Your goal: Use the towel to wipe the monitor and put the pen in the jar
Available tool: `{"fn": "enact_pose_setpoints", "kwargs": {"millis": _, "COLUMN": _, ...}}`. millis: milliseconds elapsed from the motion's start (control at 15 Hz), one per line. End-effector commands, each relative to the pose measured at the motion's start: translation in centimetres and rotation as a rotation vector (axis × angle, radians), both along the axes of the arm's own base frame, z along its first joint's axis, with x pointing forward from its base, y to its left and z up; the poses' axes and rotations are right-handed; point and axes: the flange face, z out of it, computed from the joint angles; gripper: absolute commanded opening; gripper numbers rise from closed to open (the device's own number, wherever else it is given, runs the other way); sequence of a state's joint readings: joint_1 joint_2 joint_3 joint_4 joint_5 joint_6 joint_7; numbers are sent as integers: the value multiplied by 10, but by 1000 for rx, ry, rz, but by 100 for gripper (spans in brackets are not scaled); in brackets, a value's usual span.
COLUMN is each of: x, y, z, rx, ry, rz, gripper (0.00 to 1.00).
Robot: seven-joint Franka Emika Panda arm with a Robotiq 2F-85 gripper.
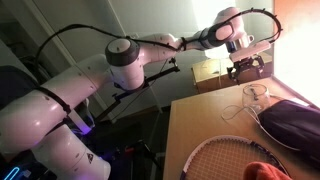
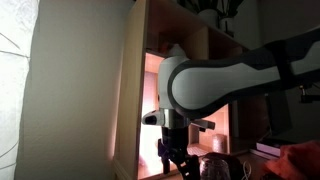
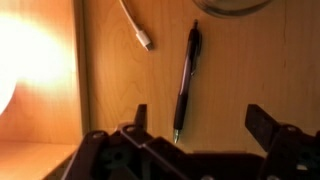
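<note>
In the wrist view a dark pen (image 3: 186, 78) lies on the wooden table, its tip pointing toward my gripper (image 3: 200, 125). The gripper hovers above it, open and empty, and the pen lies nearer the left finger (image 3: 140, 116). The jar (image 3: 234, 5) shows only as a curved glass rim just beyond the pen. In an exterior view the gripper (image 1: 246, 66) hangs over the table's far end, with the clear jar (image 1: 256, 96) just in front of it and the glowing shelf unit (image 1: 299, 48) to its right. The orange towel (image 1: 264, 172) lies crumpled at the near edge.
A white cable with a plug (image 3: 137, 25) lies left of the pen. A dark zippered pouch (image 1: 291, 120) and a racket (image 1: 232, 155) lie on the table (image 1: 185, 125). In the wrist view a bright glow (image 3: 20, 60) covers the left side.
</note>
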State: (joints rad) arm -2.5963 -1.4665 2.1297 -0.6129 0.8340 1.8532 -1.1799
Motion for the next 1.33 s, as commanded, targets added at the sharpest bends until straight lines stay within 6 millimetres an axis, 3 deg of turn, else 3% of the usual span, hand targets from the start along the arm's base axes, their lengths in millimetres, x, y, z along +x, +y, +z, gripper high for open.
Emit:
{"fn": "enact_pose_setpoints", "kwargs": {"millis": 0, "x": 0, "y": 0, "z": 0, "rx": -3, "ry": -1, "rz": -6, "gripper": 100}}
{"fn": "enact_pose_setpoints", "kwargs": {"millis": 533, "x": -1, "y": -4, "z": -3, "rx": 13, "ry": 23, "rz": -4, "gripper": 100}}
{"fn": "enact_pose_setpoints", "kwargs": {"millis": 1267, "x": -10, "y": -23, "z": -38, "rx": 41, "ry": 76, "rz": -102, "gripper": 100}}
